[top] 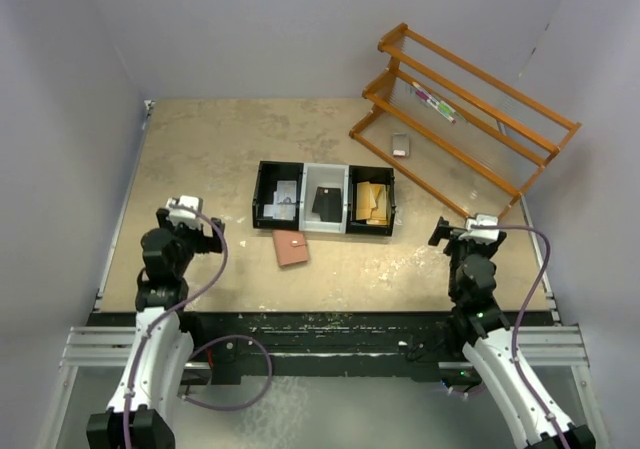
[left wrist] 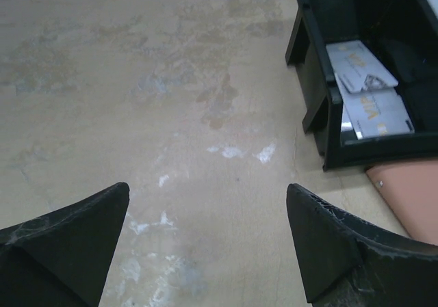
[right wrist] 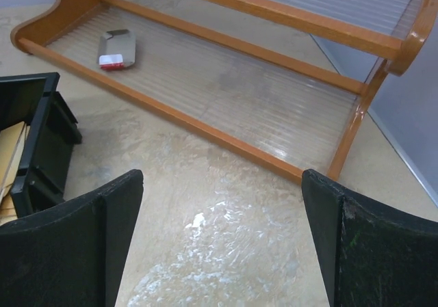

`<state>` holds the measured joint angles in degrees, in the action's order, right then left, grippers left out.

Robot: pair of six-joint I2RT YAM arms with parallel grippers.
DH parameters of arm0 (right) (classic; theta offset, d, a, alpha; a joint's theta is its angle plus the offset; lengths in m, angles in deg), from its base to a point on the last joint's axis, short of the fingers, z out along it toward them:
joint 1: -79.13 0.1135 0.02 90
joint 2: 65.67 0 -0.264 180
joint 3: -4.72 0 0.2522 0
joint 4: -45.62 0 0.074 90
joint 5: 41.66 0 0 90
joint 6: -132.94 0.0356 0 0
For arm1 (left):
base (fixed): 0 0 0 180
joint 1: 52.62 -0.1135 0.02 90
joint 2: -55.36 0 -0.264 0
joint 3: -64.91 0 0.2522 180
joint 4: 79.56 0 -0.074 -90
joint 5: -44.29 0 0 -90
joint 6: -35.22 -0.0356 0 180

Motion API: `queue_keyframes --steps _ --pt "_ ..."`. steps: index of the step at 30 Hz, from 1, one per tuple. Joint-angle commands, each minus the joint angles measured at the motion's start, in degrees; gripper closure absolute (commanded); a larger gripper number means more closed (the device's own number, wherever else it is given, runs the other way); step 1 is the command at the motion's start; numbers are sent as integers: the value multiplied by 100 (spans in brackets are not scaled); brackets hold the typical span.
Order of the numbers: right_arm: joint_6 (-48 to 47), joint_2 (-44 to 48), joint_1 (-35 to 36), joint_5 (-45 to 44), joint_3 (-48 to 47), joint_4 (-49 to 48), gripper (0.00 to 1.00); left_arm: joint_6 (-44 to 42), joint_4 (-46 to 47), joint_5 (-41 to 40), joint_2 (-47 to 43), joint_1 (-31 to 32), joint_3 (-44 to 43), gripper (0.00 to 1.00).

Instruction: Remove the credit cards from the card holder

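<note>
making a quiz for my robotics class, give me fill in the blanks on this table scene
The card holder lies closed on the ____.
The black pouch sits in the ____ bin.
The left gripper and right gripper are both ____.
The wooden rack stands on the robot's ____ side.
Missing: table; middle; open; right.

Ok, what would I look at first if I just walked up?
Probably the big orange wooden rack at the far right of the table. Then the row of three bins in the middle, with the reddish-brown card holder lying flat just in front of the left one.
</note>
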<state>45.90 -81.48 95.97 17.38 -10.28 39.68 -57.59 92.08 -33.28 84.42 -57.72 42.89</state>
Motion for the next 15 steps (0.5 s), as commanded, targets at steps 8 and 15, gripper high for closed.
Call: queue_keyframes --steps 8,15 --pt "3143 -1143 -23 -262 -2922 2042 0 -621 -2551 601 2519 27 -3631 1" --pt "4429 -2338 -23 1609 -2980 1901 0 -904 -3608 1251 2842 18 -4609 1"
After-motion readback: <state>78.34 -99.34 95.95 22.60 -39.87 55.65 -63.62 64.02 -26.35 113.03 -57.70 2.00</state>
